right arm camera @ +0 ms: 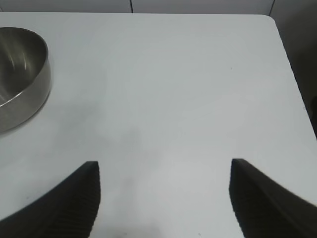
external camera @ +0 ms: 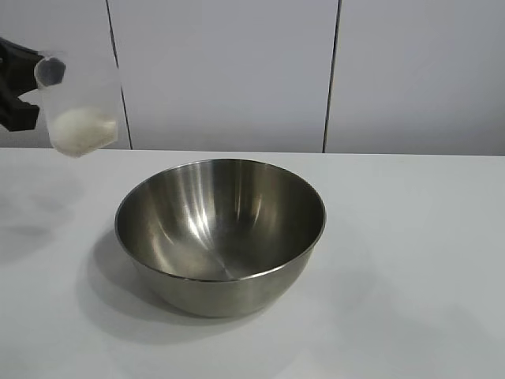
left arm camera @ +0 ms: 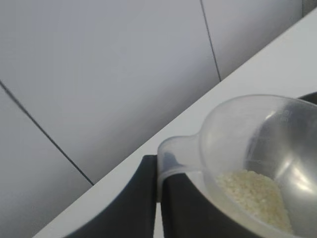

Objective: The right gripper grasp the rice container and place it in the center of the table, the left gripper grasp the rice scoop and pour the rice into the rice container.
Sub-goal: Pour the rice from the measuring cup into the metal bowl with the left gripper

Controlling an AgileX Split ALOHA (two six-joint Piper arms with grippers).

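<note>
The rice container (external camera: pixel 221 235), a big steel bowl, stands empty in the middle of the white table (external camera: pixel 410 260). My left gripper (external camera: pixel 24 87) is at the far left, high above the table, shut on the tab of the rice scoop (external camera: pixel 77 103). The scoop is tilted and holds a heap of rice (external camera: pixel 79 130). In the left wrist view the two black fingers (left arm camera: pixel 133 203) pinch the scoop's tab (left arm camera: pixel 173 158), with rice (left arm camera: pixel 255 196) inside the cup. My right gripper (right arm camera: pixel 163 171) hovers open and empty over bare table, away from the bowl (right arm camera: pixel 20 74).
A white panelled wall (external camera: pixel 237 71) runs behind the table. The table's far corner and edge (right arm camera: pixel 290 64) show in the right wrist view, with dark floor beyond.
</note>
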